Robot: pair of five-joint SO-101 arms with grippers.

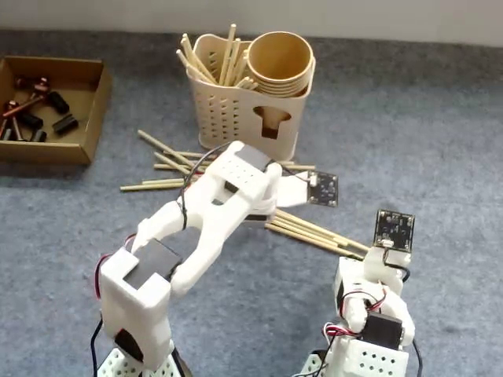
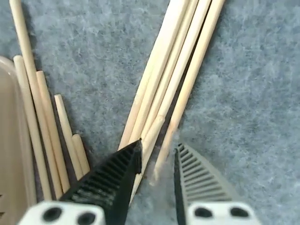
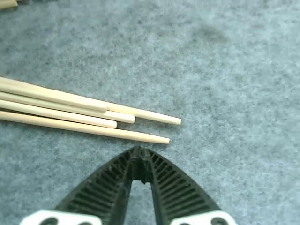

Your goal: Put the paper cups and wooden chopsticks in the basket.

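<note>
**Two arms over scattered chopsticks, basket partly filled**

High view. Cream slotted basket [image 1: 236, 118] at far centre of the grey carpeted table [image 1: 440, 141]. Nested paper cups [image 1: 280, 59] in its right half, standing chopsticks [image 1: 214, 56] in its left half. Fanned chopsticks [image 1: 161, 169] flat on the carpet to the near left of the basket. Loose bundle [image 1: 314, 233] flat on the carpet to its near right, slanting toward the right arm [image 1: 376, 302]. Left arm [image 1: 212, 212] stretched from the near left toward the basket's near side, wrist above the bundle's left end and covering the fingers. Right arm folded at near right. Cardboard box [image 1: 78, 86] of small dark and copper parts [image 1: 31, 110] at far left, well apart from the rest.

Left wrist view. Left gripper [image 2: 158, 146] unclenched, grasping nothing, black ribbed fingers [image 2: 117, 173] parted on either side of the loose bundle's [image 2: 173, 70] ends, one stick end between the jaws. Basket wall [image 2: 7, 140] at the picture's edge, with further chopstick ends [image 2: 42, 131] just beside it.

Right wrist view. Right gripper [image 3: 139, 152] clenched on nothing, fingertips meeting. Tapered ends of the loose bundle [image 3: 61, 110] just beyond the tips, nearest stick close but apart from them. Bare carpet on the other side.
</note>
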